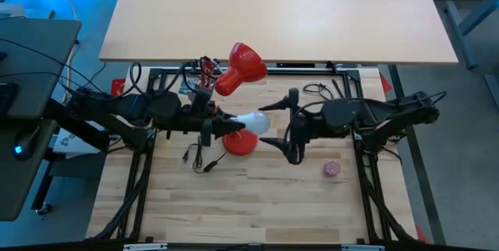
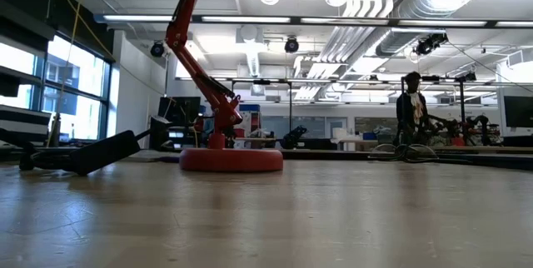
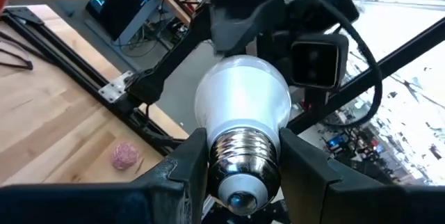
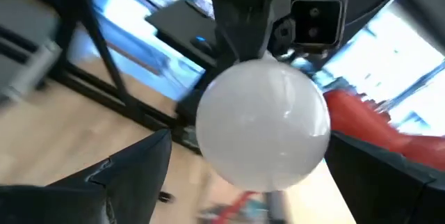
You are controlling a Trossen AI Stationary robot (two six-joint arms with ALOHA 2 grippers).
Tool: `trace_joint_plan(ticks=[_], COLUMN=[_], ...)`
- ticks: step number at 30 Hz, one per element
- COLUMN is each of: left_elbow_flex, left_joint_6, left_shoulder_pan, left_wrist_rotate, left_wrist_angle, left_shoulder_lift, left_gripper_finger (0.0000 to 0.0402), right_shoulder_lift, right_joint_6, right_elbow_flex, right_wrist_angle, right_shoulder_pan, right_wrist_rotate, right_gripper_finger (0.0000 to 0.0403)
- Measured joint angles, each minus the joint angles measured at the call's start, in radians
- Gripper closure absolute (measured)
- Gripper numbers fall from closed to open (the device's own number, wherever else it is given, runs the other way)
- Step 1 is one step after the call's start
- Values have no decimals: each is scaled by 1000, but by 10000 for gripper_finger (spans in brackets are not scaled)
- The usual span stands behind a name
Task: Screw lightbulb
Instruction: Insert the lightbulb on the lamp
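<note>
We saw the left gripper (image 1: 228,123) holding the bulb (image 1: 253,122) by its silver screw base, the fingers (image 3: 184,165) closed on either side of the thread, above the lamp's (image 1: 240,65) round red foot near the middle of the worktop (image 1: 312,212). The right gripper (image 1: 282,130) stood just beyond the bulb's glass end with its fingers spread wide on either side of the globe, not touching it as far as we could tell. The step in hand looked to us like a handover: the right fingers should close gently on the widest part of the glass, squarely across it, and only then should the left fingers let go, so the thread is left bare for the socket. Squeezing too near the rounded tip could let the bulb squirt out. The bulb lay roughly level, its long axis running across the worktop from left to right, the base pointing toward the left arm and the white globe toward the right arm. The red shade sat behind, tilted; we could not see its socket.
</note>
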Motion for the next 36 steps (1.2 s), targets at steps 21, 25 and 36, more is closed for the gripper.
trace_joint_plan(ticks=[21,25,36], left_elbow_flex=[0,0,0], left_joint_6=[-141,-158,-257], left_shoulder_pan=[14,21,34], left_wrist_rotate=[28,28,114], left_wrist_angle=[-19,-16,4], left_shoulder_lift=[0,0,0], left_gripper_finger=[273,273,273], right_shoulder_lift=[14,14,14], right_joint_6=[-523,-522,-566], right_elbow_flex=[0,0,0], right_wrist_angle=[67,63,80], right_shoulder_pan=[28,28,19], right_wrist_rotate=[48,42,29], right_gripper_finger=[39,39,39])
